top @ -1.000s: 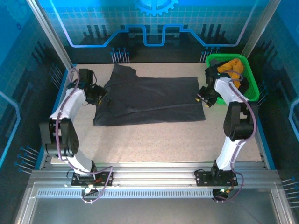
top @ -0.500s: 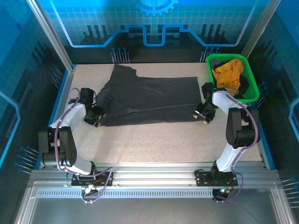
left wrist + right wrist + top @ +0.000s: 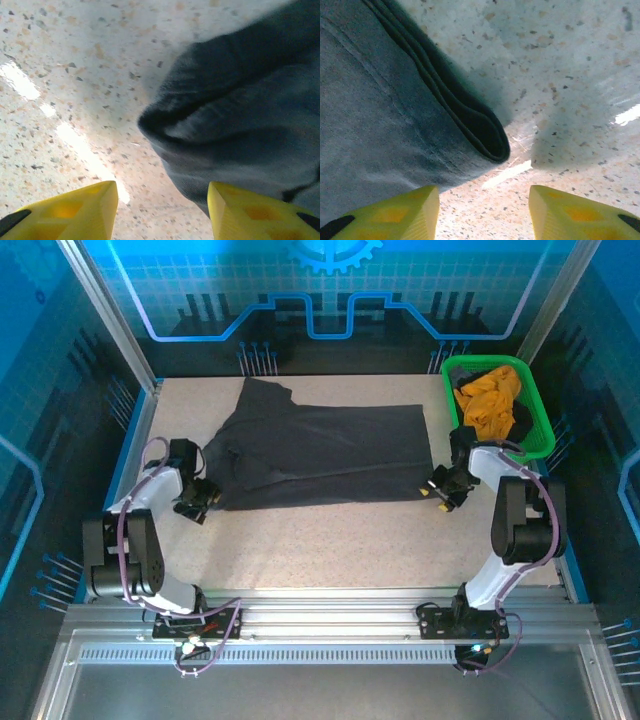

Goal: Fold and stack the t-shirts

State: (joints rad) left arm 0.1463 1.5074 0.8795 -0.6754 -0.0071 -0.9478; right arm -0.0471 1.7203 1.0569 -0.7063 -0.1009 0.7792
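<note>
A dark charcoal t-shirt (image 3: pixel 320 452) lies folded across the back half of the table, one sleeve pointing toward the back left. My left gripper (image 3: pixel 198 506) stands open just off the shirt's near left corner (image 3: pixel 165 125), with bare table between its yellow fingers (image 3: pixel 75 210). Open as well, my right gripper (image 3: pixel 442 496) sits at the near right corner, where the doubled hem (image 3: pixel 480 125) ends a little ahead of its fingers (image 3: pixel 570 210). An orange t-shirt (image 3: pixel 490 398) is bundled in the green basket (image 3: pixel 538 435).
The green basket stands at the back right, close behind my right arm. Speckled tabletop (image 3: pixel 330 545) runs from the shirt's near edge to the metal rails at the front. Blue side walls close in the table on the left and right.
Both grippers have come down along the shirt's sides toward the near corners. The left one stayed open along the left edge, and the cloth there is still creased.
</note>
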